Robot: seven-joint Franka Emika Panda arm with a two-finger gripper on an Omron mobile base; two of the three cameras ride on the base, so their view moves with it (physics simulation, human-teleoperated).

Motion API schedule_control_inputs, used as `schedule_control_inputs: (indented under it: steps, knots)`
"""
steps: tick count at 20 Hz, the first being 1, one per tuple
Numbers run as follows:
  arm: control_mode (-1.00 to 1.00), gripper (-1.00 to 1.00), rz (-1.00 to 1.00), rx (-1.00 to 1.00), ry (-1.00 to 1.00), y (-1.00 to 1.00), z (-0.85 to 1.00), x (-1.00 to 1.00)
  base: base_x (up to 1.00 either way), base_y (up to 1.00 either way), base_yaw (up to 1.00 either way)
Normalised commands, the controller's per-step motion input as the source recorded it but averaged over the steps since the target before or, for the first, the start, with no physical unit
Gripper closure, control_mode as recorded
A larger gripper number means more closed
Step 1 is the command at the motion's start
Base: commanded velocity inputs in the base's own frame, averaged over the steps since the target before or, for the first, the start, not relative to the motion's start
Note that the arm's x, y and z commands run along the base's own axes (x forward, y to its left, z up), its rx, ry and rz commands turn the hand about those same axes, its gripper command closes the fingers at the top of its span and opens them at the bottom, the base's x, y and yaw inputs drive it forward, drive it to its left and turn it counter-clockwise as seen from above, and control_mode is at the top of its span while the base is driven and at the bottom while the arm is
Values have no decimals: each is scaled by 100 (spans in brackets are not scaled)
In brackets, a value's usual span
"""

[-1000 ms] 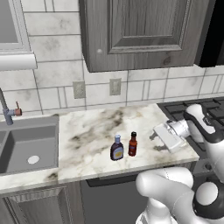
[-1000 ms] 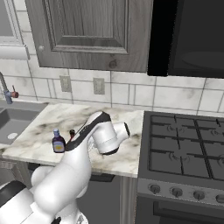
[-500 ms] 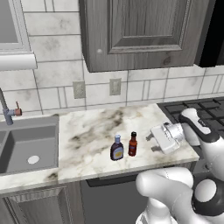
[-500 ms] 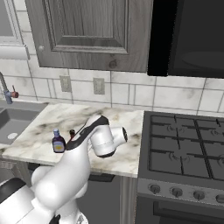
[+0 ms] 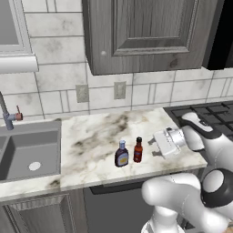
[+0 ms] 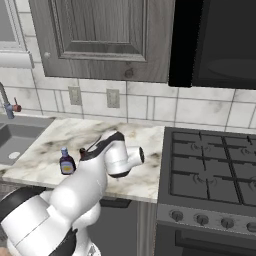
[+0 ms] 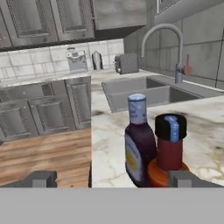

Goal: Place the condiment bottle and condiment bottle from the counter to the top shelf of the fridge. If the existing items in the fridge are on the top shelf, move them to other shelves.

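The marble counter point(image 5: 91, 141) carried two condiment bottles near its front edge: a blue-capped dark bottle point(image 5: 121, 154) and a black-capped red bottle point(image 5: 138, 150), just beside each other, upright, perhaps touching. A sink point(image 5: 27, 152) was set into its left end.

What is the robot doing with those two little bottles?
The white robot arm is holding its gripper low over the marble counter, right beside two condiment bottles. Its jaws are wide open and hold nothing. The red bottle with the black cap is nearest the gripper, and the dark bottle with the pale cap stands just past it. Both are upright, and neither has been picked up yet.
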Motion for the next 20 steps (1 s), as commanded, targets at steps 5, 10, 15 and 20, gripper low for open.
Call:
schedule_control_inputs:
  steps: [5,10,15,20]
  knots:
    - [-100,-100,0,3,0,1,-18,19,0,0,0]
    - [-100,-100,0,2,0,0,-11,2,0,0,0]
    - [-100,-100,0,0,0,2,-2,0,0,0,0]
    - [-100,-100,0,0,0,9,0,10,0,0,0]
